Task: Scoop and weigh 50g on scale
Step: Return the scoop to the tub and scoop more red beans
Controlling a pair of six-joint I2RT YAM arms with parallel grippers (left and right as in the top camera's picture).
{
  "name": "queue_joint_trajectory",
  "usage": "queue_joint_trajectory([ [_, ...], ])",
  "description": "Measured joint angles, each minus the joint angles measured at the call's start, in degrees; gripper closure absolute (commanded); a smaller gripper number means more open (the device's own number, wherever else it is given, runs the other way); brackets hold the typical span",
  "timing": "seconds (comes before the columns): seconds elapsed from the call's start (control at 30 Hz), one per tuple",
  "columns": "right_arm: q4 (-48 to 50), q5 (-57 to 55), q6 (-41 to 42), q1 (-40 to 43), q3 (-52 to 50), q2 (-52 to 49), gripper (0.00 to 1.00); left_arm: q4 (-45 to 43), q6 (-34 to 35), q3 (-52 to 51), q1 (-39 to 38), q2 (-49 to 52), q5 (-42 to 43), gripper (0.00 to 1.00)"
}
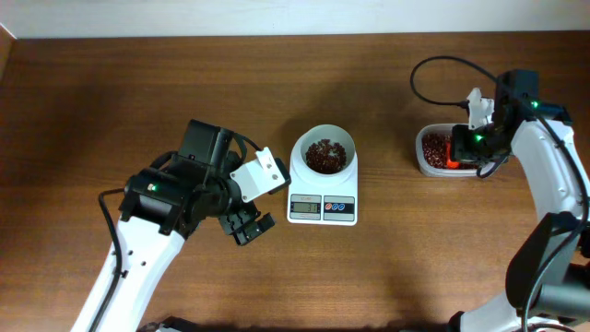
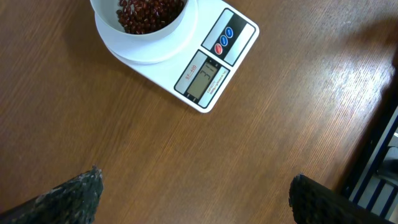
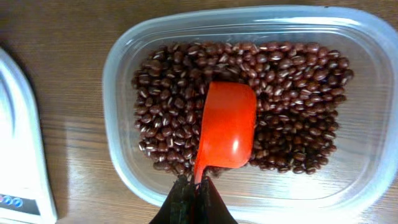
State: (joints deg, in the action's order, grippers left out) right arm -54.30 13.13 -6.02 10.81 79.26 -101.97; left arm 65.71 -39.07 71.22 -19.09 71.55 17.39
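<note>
The scale, white with a grey display and blue and red buttons, sits mid-counter. Its round bowl holds a small heap of dark red-brown beans. More beans fill the clear tub to the right. The left wrist view cuts off the bowl's far side. The display's digits and nearby print are small but partly readable. The left end effector is spread wide over bare counter near the scale. The right end effector pinches the handle of the orange scoop, which lies on the tub's beans.
</note>
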Motion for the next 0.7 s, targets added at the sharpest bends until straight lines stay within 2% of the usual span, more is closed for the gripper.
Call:
queue_joint_trajectory([
  [0.33,-0.5,21.9,-0.2,14.8,0.0,-0.4,0.96,0.0,0.0,0.0,0.0,0.0,0.0,0.01],
  [0.7,-2.9,33.6,-2.0,19.4,0.0,-0.4,0.96,0.0,0.0,0.0,0.0,0.0,0.0,0.01],
])
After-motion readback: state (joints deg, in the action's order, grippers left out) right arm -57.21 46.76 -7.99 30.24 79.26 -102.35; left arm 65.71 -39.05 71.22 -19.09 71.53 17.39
